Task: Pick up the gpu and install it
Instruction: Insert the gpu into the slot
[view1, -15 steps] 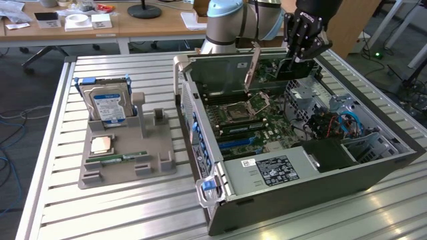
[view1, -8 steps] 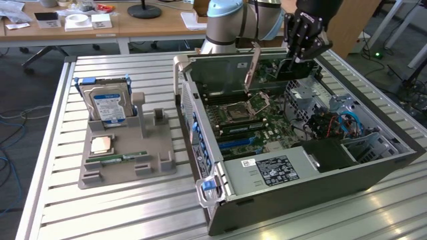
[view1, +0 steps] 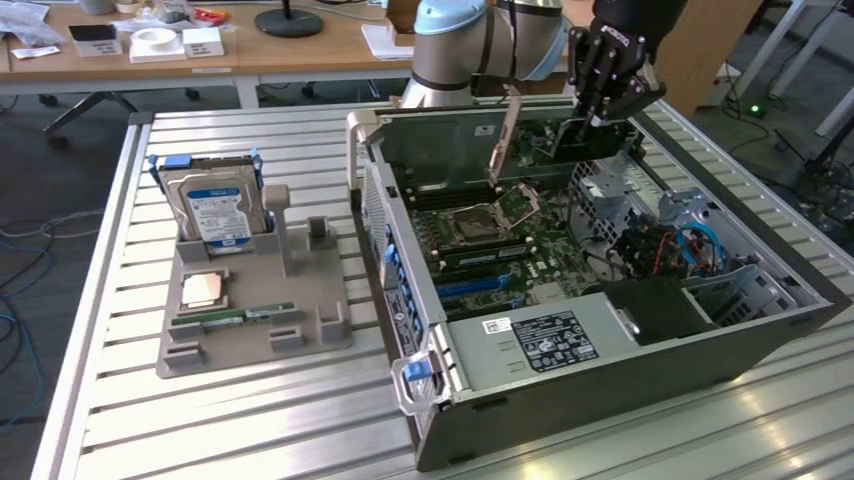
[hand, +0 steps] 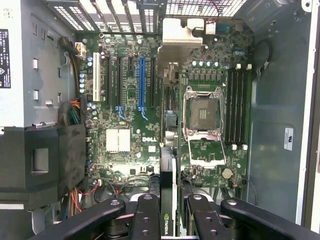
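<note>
One relation matters here: how the long edge of the gpu (view1: 585, 146) lies against the long blue slot (hand: 141, 82) on the motherboard (hand: 125, 150). The card is in my fingers (view1: 601, 115), which are clamped on it from both faces. In the wrist view I look straight down its thin edge, with a finger on each side and a small logo on the strip between them. That edge runs parallel to the blue slot, so the long axis is lined up as far as I can judge. It is not over the slot, though. The card hangs above the strip of board between the blue slot and the CPU socket (hand: 202, 112), so the slot lies off the face of the card turned away from the socket. In the exterior view I hold the card upright above the open computer case (view1: 627, 350), toward its far end and apparently clear of the board. How much air is left beneath it I can't tell, since the card hides its own lower edge from the wrist view. The case lies on its side on the slatted surface (view1: 240, 430). The hard drive (view1: 214, 208) in the grey holder (view1: 254, 330) stands well apart, toward the exterior view's left.
</note>
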